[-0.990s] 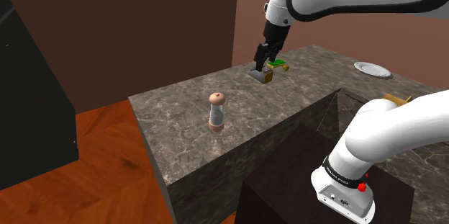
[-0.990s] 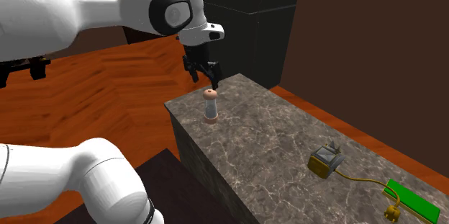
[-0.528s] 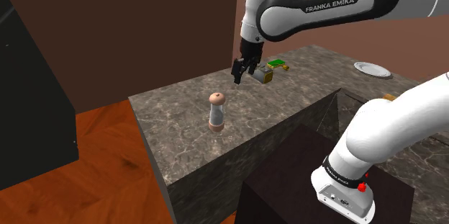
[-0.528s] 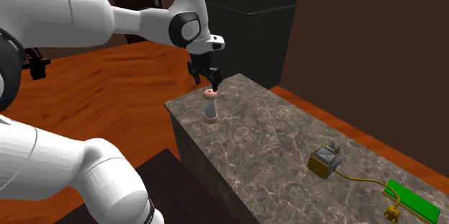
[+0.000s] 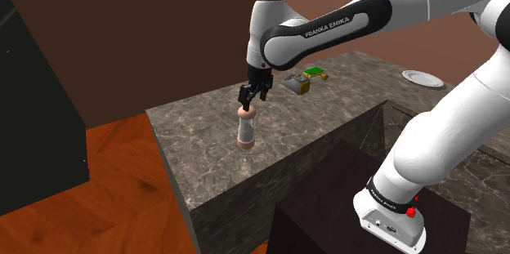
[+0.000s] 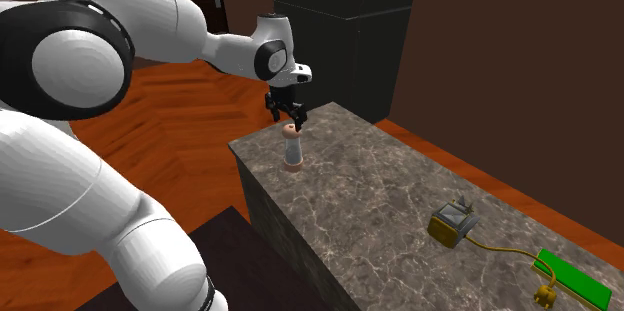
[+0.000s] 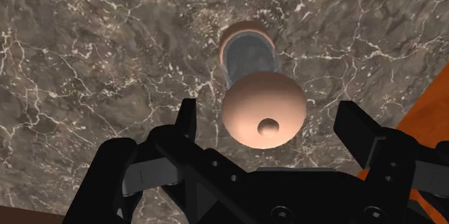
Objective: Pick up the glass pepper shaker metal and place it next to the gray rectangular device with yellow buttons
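The pepper shaker (image 5: 245,128) stands upright on the marble counter (image 5: 204,146): a clear glass body with a copper-pink round cap and base. My gripper (image 5: 250,102) hangs open just above its cap, fingers straddling the top without touching it. In the second exterior view the gripper (image 6: 288,123) sits right over the shaker (image 6: 291,151). The wrist view looks down on the shaker's cap (image 7: 264,109), centred between my two spread fingertips (image 7: 355,123). The gray device with yellow parts (image 5: 297,86) lies farther back on the counter, seen too as the device (image 6: 451,226).
A green flat board (image 6: 571,278) lies by the device's cord near the counter's far end. A white plate (image 5: 422,78) rests on a second counter at the shoulder view's right. A tall dark cabinet (image 6: 340,29) stands behind the counter, wooden floor (image 5: 114,203) around.
The gripper has come down over the shaker's cap. It stays open. The shaker has not moved.
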